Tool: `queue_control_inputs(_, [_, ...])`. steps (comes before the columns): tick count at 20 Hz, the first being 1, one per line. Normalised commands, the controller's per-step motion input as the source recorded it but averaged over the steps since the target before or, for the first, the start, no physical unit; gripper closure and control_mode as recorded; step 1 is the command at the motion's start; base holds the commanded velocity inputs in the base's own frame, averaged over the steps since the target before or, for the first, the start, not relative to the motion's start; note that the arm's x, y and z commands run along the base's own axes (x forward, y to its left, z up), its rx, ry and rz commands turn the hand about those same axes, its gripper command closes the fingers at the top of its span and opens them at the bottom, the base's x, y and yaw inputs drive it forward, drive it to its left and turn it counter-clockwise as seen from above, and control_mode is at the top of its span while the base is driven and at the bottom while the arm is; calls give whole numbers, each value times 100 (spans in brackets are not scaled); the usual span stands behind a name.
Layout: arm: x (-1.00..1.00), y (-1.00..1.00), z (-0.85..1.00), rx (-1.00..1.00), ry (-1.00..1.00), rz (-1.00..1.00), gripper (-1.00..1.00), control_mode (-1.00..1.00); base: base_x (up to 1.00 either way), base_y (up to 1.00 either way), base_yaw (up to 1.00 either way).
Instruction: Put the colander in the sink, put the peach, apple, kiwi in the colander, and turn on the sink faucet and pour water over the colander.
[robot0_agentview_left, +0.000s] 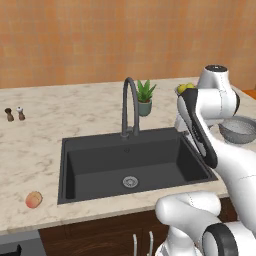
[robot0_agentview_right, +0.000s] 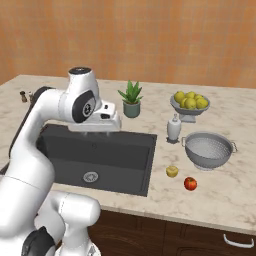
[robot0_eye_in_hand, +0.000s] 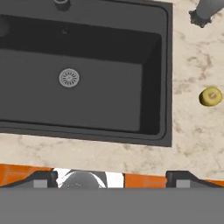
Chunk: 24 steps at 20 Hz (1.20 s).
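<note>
The colander sits upright on the counter to the right of the sink, not in it, and nothing lies inside it. In the left base view the colander shows at the right edge, partly behind the arm. Near it, toward the front edge of the counter, lie the kiwi and, just to its right, the apple; the two are close but apart. The hand view catches the kiwi on the marble right of the basin. The peach rests by itself on the counter left of the sink, near the front edge, well away from the other fruit.

The sink is empty, its round drain bare. The faucet stands behind it, arched over the basin (no stream comes out of it).

The gripper hangs above the sink's near side with its fingers spread wide and nothing between them.

Behind the colander stand a white bottle and a grey footed bowl heaped with yellow-green fruit. A small potted plant sits behind the sink, and two little shakers stand far off to the left.
</note>
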Motion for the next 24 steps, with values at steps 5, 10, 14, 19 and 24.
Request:
queue_control_inputs(5, [0,-74,-10,-7,17,7,-100,-100,0,0,0])
queue_control_inputs(10, [-1,-64,-18,-3,12,3,-100,-100,0,0,0])
queue_control_inputs(14, [0,-58,-17,-1,6,6,-100,-100,0,0,0])
queue_control_inputs(19, [7,-71,-12,-1,10,4,-100,-100,0,0,0])
queue_control_inputs(24, [38,-79,-20,-3,8,0,-100,-100,0,0,0])
